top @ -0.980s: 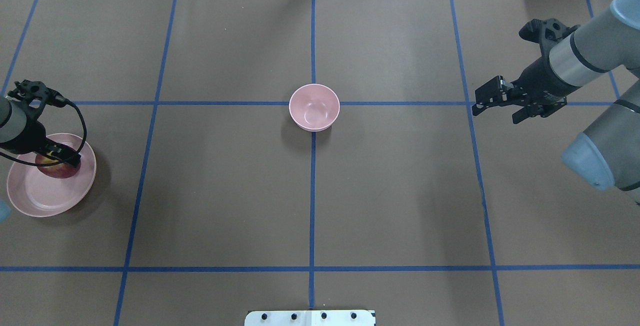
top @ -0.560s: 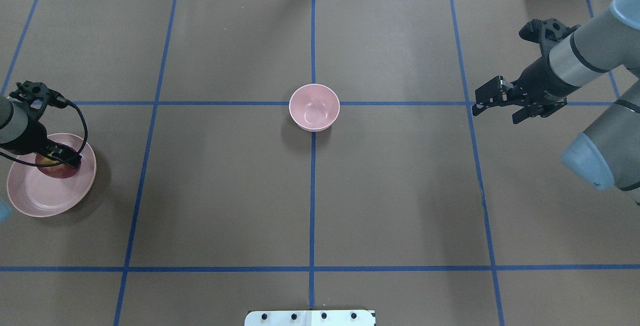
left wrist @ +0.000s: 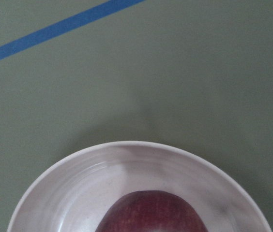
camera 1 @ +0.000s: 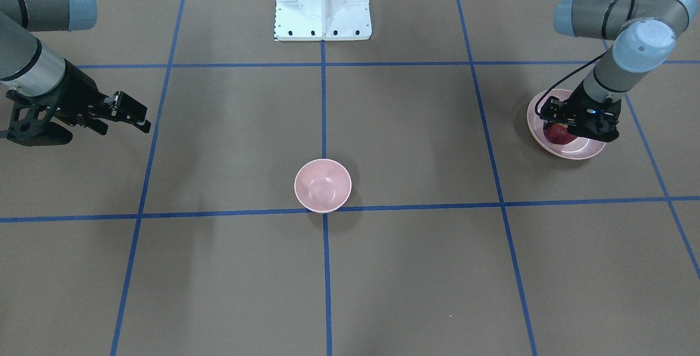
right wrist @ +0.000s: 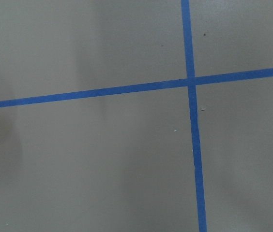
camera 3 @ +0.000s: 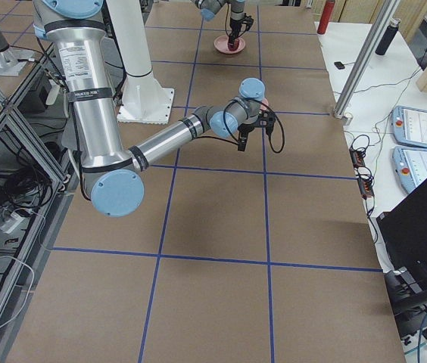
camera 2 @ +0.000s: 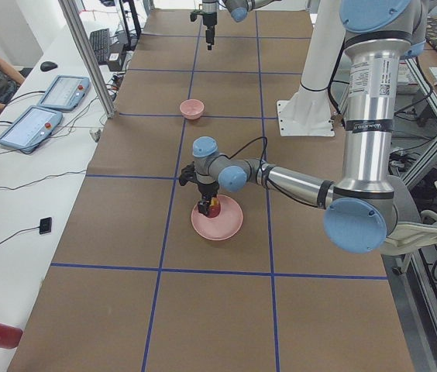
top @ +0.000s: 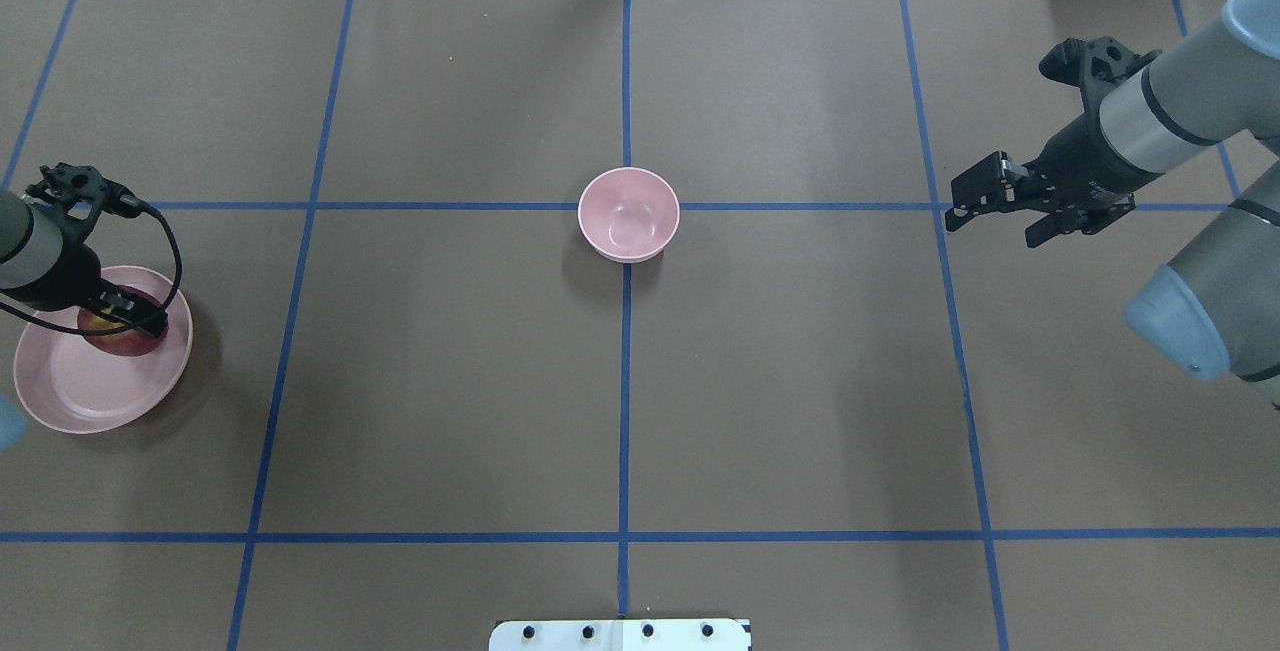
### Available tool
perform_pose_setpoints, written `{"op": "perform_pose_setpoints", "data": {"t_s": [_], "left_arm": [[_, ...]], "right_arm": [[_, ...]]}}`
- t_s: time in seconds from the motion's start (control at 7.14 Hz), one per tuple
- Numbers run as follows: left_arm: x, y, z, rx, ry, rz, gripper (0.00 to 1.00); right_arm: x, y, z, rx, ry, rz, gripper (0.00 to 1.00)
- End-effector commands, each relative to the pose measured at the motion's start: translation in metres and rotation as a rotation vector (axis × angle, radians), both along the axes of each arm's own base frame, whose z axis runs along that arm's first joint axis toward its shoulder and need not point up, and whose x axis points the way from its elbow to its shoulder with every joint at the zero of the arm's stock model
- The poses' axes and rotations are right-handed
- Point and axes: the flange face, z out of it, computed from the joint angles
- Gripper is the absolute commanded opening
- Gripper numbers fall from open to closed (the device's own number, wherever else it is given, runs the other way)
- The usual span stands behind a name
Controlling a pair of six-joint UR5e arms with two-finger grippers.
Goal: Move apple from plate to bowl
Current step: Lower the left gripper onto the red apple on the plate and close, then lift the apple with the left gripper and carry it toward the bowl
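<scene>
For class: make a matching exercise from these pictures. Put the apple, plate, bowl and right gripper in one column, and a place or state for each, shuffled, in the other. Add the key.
Column one
1. apple
2. plate
3. bowl
4. right gripper

Column two
A. empty, in the middle of the table
B. open, above bare table
C. lies on the plate
D. at the table's end on the robot's left

Pairs: 1-C, 2-D, 3-A, 4-B

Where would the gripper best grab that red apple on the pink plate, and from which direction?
Across the apple's widest middle, pinching two opposite sides, coming straight down from above. It is round, so the middle gives the surest hold, and it sits inside the shallow plate, whose raised rim would likely get in the way of a sideways approach.
</scene>
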Motion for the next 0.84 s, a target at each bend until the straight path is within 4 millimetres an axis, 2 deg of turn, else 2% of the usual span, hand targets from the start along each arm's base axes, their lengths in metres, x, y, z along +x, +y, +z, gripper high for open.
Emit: {"op": "perform_pose_setpoints", "data": {"t_s": [0.0,0.14,0.28,0.42,0.56,0.7], "left_arm": [[-0.005,0.007,-0.039,-0.001,0.065,-0.005,0.0],[-0.007,0.01,-0.087,-0.042,0.104,-0.02,0.0],[0.011,-0.011,-0.154,-0.068,0.12,-0.07,0.0],[0.035,-0.032,-0.221,-0.102,0.142,-0.123,0.0],[0.079,-0.028,-0.282,-0.147,0.157,-0.127,0.0],[0.13,-0.03,-0.331,-0.213,0.163,-0.182,0.0]], "right_arm": [[0.008,-0.001,-0.003,0.005,-0.005,0.013,1.0],[0.013,-0.001,-0.002,0.003,-0.004,0.019,1.0],[0.027,0.007,0.01,0.002,0.002,0.027,1.0],[0.05,0.014,0.033,0.031,0.022,0.012,1.0],[0.075,0.02,0.06,0.07,0.039,-0.025,1.0],[0.092,0.023,0.08,0.101,0.054,-0.049,1.0]]}}
